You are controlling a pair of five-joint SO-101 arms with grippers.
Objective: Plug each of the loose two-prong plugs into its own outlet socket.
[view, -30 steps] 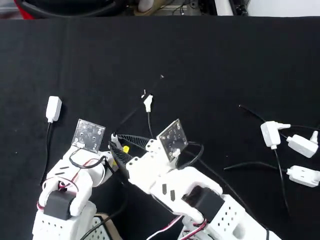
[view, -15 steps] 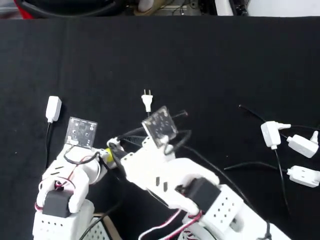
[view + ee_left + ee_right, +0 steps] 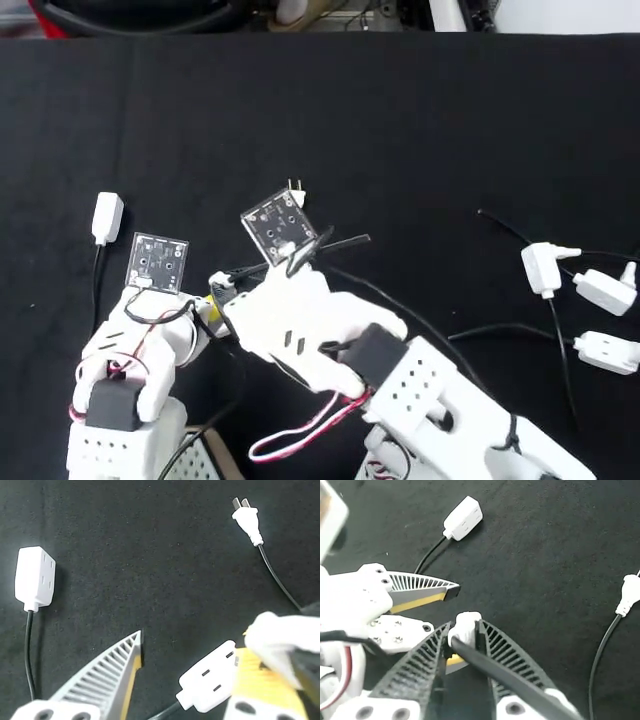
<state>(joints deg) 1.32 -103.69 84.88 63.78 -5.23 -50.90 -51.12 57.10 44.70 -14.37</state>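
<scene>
1. Since the earlier frames, the right arm has turned almost in place, holding its load close to the left tool's (image 3: 192, 655) jaws.
2. The right tool (image 3: 462, 630) is closed on a white plug (image 3: 207, 682), pinching it only at its fingertips, with the black cord (image 3: 490, 662) running back between the fingers. With so shallow a hold, the plug may twist or slip out.
3. The left tool gapes wide and holds nothing, and the held plug sits just beside its yellow-padded jaw. If it closes off-centre, it could knock the plug loose or clamp the right tool's fingers.
4. The loose plug (image 3: 247, 520) lies on the bench (image 3: 420, 120) ahead of both tools, ungripped, and its cord trails back toward them. Either arm could snag it and drag the plug askew.
</scene>
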